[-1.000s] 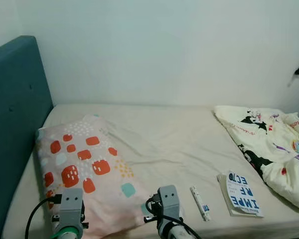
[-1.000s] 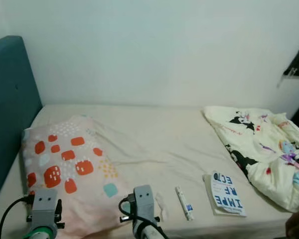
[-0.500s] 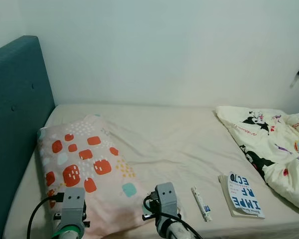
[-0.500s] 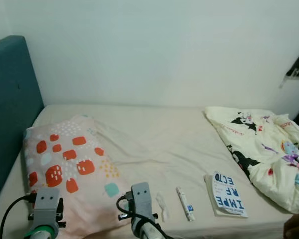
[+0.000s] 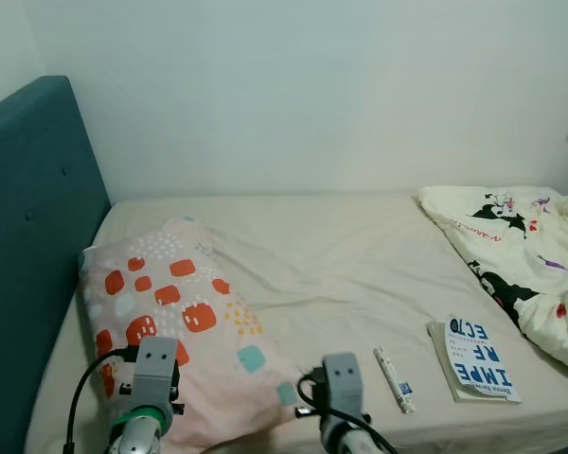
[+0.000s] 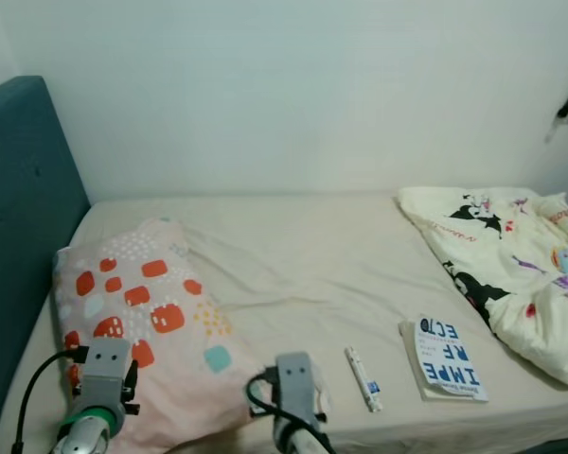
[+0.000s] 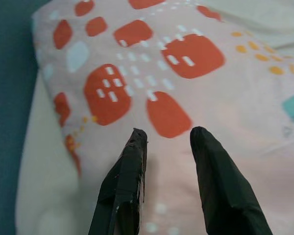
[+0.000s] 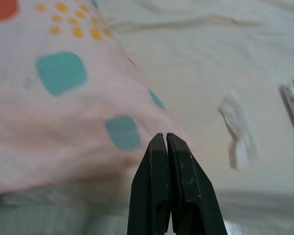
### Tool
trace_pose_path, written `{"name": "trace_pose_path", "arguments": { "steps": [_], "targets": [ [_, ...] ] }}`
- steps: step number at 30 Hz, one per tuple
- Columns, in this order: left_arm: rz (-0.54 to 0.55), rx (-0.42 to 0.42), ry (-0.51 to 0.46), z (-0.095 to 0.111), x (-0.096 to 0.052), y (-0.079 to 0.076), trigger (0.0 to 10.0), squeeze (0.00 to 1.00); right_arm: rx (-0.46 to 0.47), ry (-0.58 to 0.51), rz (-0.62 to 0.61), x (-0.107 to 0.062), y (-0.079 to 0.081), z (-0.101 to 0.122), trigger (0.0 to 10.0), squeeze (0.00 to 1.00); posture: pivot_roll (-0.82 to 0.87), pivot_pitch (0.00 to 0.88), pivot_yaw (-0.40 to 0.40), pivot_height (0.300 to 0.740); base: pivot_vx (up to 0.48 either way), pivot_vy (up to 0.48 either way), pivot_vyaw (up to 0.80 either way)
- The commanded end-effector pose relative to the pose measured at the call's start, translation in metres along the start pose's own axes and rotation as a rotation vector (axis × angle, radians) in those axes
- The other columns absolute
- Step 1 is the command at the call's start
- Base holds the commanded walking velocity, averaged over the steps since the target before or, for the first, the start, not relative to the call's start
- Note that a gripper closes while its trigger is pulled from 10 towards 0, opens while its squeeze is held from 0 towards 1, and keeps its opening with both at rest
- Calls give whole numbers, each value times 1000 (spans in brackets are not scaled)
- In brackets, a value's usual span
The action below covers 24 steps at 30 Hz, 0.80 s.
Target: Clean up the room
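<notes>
The left gripper (image 7: 166, 139) hovers just above the near corner of the patterned pillow (image 5: 175, 326), and its two black fingers (image 7: 125, 181) are spread with a gap between them, as if ready to take the fabric. The right gripper (image 8: 165, 142) is at the near edge of the bed (image 5: 331, 255), over the other low corner of the pillow, with its fingers pressed together and holding nothing. Both arms are low at the bed edge, so I judge that the robot prepares to lift or straighten the pillow with two grips.

The pillow lies flat near the teal headboard (image 5: 28, 246), a little crooked, its far end toward the wall. Just beside its near corner is a small white crumpled scrap (image 8: 237, 132), perhaps tissue; I cannot tell what it is. A little further along the edge lies a white tube (image 5: 394, 378), and near it a book (image 5: 475, 359) with blue letters, face up. These loose things are probably left from use and belong to the cleaning.

Further to the right, a cream cartoon-print blanket (image 5: 521, 255) is bunched in a heap. Behind all stands the plain wall (image 5: 312, 95).
</notes>
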State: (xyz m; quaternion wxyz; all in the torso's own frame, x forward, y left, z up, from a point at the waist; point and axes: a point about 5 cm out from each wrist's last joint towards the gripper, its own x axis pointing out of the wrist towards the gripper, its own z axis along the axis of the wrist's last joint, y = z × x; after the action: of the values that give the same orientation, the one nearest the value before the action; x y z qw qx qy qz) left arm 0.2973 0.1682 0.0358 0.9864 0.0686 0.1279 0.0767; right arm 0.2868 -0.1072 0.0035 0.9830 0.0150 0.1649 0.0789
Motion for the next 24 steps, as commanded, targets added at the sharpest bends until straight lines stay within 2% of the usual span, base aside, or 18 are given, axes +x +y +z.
{"name": "trace_pose_path", "arguments": {
  "steps": [1, 4, 8, 10, 16, 24],
  "targets": [
    [-10, -1, 42, -10, -4, -1, 10000, 0, 23, 0, 3, -2, 5, -3, 10000, 0, 81, 62, 67, 703, 0, 0, 0],
    [-32, 1, 56, -16, -7, -4, 10000, 0, 24, -14, 37, 2, 15, 3, 10000, 0, 73, 52, 52, 703, 0, 0, 0],
    [-36, 5, 54, -16, -7, -5, 10000, 0, 17, -12, 44, 3, 17, 5, 10000, 0, 73, 52, 52, 703, 0, 0, 0],
    [-33, 0, 38, -12, -6, -3, 10000, 0, 52, -43, 81, 8, 25, 16, 10000, 0, 84, 44, 43, 703, 0, 0, 0],
    [-27, -7, 4, -4, -5, -6, 10000, 0, 61, -41, 108, 9, 25, 18, 10000, 0, 94, 41, 19, 703, 0, 0, 0],
    [-23, -7, -32, 1, -9, -6, 10000, 0, 74, -39, 99, 7, 21, 15, 10000, 0, 100, 44, 5, 663, 0, 0, 0]
  ]
}}
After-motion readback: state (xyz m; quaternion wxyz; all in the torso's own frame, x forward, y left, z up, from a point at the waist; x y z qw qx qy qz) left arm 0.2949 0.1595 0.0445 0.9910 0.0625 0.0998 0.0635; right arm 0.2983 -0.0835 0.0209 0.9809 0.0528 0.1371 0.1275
